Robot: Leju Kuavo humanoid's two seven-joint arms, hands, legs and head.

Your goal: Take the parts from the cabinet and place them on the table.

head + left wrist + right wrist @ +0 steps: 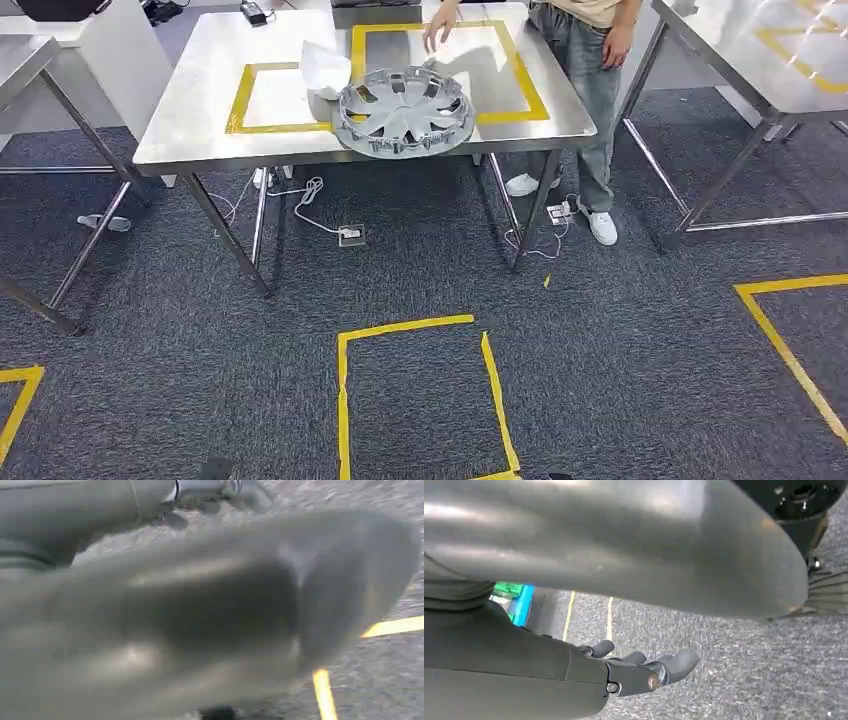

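Two parts, a silver wheel cover [404,111] and a white piece [325,68], lie on the desk [200,110] ahead across the carpet, well apart from both hanging arms; the right robot hand [644,670] holds nothing, fingers loosely apart, the left robot hand [225,495] too blurred to judge.

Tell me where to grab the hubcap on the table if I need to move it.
Grip the hubcap by its near rim, coming from the robot's side. It lies flat, overhanging the table front edge, so fingers can probably get under it there. The person's hand hovers behind.
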